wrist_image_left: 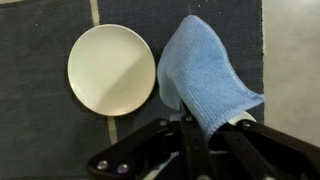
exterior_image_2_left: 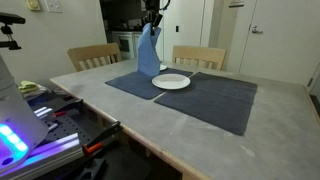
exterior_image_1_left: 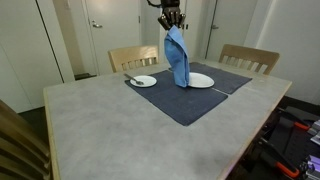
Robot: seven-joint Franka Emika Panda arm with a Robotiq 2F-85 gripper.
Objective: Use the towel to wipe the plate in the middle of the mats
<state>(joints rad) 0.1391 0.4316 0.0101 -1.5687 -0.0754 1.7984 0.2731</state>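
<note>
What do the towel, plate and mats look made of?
The towel looks like soft knit or microfibre cloth, matte bright blue: fine ribbed texture, hangs in folds. The plate is probably glazed ceramic, possibly melamine: smooth off-white with an even, slight sheen. The mats look like woven fabric, matte dark blue-grey, with visible weave grain.

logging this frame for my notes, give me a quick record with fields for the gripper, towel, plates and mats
gripper: shut on the towel's top, above the mats
towel: blue, hanging down beside the plate, not over it
plate: white, round, bare, lying across the seam between two mats
mats: dark blue-grey, side by side on the table
small plate: white, on a mat, opposite side of the towel
</note>
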